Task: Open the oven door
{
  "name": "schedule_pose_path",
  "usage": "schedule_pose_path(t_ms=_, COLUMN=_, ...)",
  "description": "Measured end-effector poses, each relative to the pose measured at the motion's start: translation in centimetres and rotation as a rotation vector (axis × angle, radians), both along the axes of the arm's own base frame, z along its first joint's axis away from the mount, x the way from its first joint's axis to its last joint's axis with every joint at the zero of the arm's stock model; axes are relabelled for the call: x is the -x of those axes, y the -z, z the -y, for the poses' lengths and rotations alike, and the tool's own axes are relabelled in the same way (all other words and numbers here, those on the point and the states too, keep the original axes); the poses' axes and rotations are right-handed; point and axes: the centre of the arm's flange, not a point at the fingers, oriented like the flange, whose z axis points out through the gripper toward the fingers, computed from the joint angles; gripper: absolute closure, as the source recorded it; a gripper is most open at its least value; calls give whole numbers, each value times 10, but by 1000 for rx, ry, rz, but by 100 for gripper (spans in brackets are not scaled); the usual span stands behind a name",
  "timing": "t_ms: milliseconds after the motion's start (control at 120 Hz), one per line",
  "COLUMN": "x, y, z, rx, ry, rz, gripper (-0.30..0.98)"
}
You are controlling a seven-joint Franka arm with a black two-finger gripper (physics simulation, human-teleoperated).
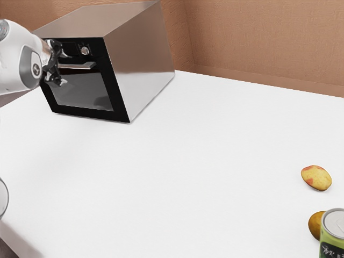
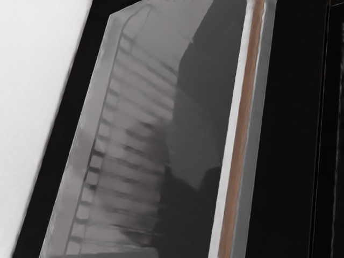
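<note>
My gripper (image 1: 66,69) is at the front of the oven (image 1: 143,58), its two fingers spread open, one higher and one lower, near the handle's end at the exterior view's left. The metal handle (image 1: 80,66) runs across the top of the dark glass door (image 1: 83,92), which is closed. I cannot tell whether either finger touches the handle. In the wrist view, the handle bar (image 2: 239,129) crosses in front of the oven door's glass (image 2: 134,134), with nothing seen held.
A round knob (image 1: 85,50) sits above the handle. The white table (image 1: 183,161) carries a yellow-red fruit (image 1: 316,178), a brownish fruit (image 1: 316,224) and a green can (image 1: 333,236) at the exterior view's right. A glass edge (image 1: 3,199) shows at its left.
</note>
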Motion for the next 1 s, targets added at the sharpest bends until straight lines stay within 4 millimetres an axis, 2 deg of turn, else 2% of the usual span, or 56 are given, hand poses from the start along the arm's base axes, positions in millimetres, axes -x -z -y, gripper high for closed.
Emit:
schedule_pose_path(t_ms=108, x=2, y=-3, z=-4, rx=-29, ry=13, rz=5, gripper=0)
schedule_pose_path(t_ms=242, x=-4, y=-2, z=2, rx=-54, ry=44, rz=19, gripper=0)
schedule_pose_path(t_ms=800, x=-23, y=56, z=-8, rx=-67, ry=92, rz=-22, gripper=0)
schedule_pose_path(t_ms=908, x=-20, y=50, z=-4, rx=-74, ry=97, rz=-29, gripper=0)
schedule_pose_path(t_ms=1000, x=-9, y=57, z=4, rx=-54, ry=95, rz=-73, gripper=0)
